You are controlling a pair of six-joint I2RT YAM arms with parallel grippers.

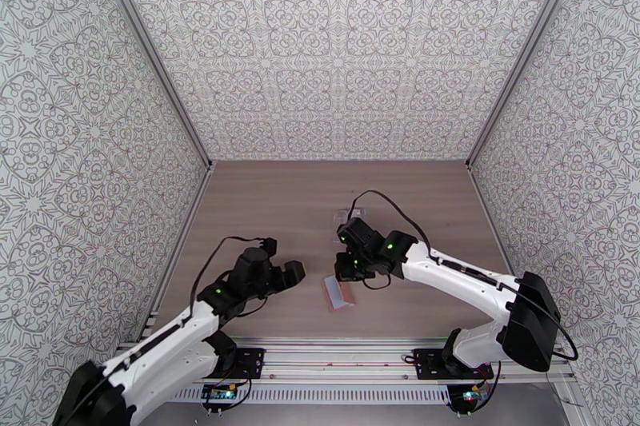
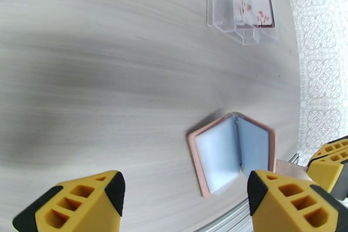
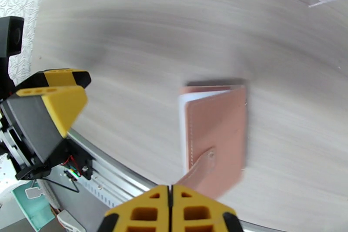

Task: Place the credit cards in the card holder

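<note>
The card holder lies near the table's near edge, about midway along it, between the two arms. It is a small pinkish-brown folder with a leather-like grain and stitched borders. In the left wrist view it stands partly open like a book, showing smooth blue-grey inner pockets. Its snap tab, a narrow strap with a metal stud, runs straight into the tips of the right gripper. That gripper's yellow ribbed fingers are pressed flat together and appear clamped on the strap's end. The left gripper hangs just to the holder's left, its wedge-shaped yellow fingers spread wide with nothing between them.

Farther toward the middle of the table sits a clear acrylic stand with squared, stepped compartments. The credit cards rest in it: a glossy white face with small red marks, with a dark red edge behind it. The tabletop is pale, matte wood grain.
</note>
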